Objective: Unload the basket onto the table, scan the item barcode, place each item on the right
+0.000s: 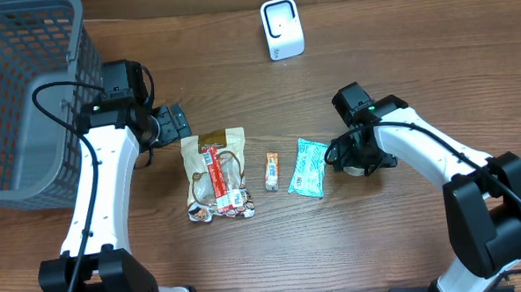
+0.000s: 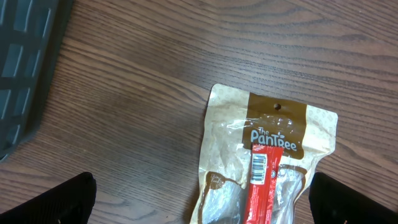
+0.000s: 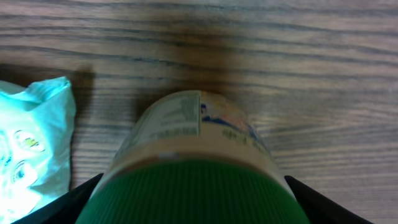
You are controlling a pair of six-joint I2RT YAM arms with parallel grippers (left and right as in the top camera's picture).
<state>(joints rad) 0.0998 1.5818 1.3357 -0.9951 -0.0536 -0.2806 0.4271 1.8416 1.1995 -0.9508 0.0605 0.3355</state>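
Note:
A jar with a green ribbed lid (image 3: 193, 193) and a pale label fills the right wrist view. My right gripper (image 3: 194, 208) straddles it, one dark finger (image 3: 81, 202) tight against each side of the lid; whether they press on it is not clear. From overhead the jar (image 1: 358, 166) is mostly hidden under that gripper (image 1: 360, 157). The white scanner (image 1: 282, 29) stands at the back. My left gripper (image 1: 173, 125) is open, hovering well above the table beside the top of a brown snack pouch (image 2: 267, 155) that has a red bar (image 2: 261, 180) lying on it.
A grey mesh basket (image 1: 20, 95) fills the left side. Left of the jar lie a teal packet (image 1: 308, 168) and a small orange bar (image 1: 272, 170), with the pouch (image 1: 216, 174) further left. The teal packet (image 3: 28, 149) lies close to the jar's left.

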